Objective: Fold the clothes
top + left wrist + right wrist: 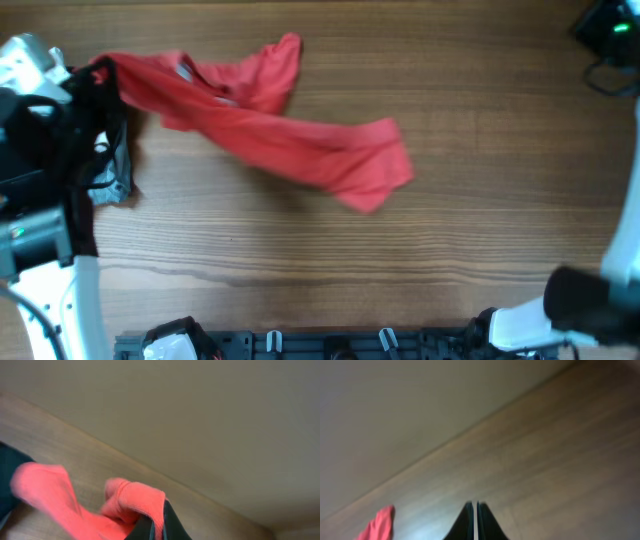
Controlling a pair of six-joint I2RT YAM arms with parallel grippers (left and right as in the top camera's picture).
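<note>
A red garment [290,130] hangs from my left gripper, stretched and crumpled over the wooden table, from the far left toward the middle. My left gripper [98,75] is at the garment's left end and is shut on a fold of the red cloth [142,505]; in the left wrist view the fabric is pinched between the dark fingers [159,527]. My right gripper [475,510] is shut and empty above bare table. The right arm [570,300] reaches along the right edge, far from the garment. A tip of the red cloth [377,525] shows at the lower left of the right wrist view.
A grey cloth [115,180] lies under the left arm at the left edge. My right gripper, with a green light [610,30] and cable, is at the far right corner. A rail with clips [300,345] runs along the near edge.
</note>
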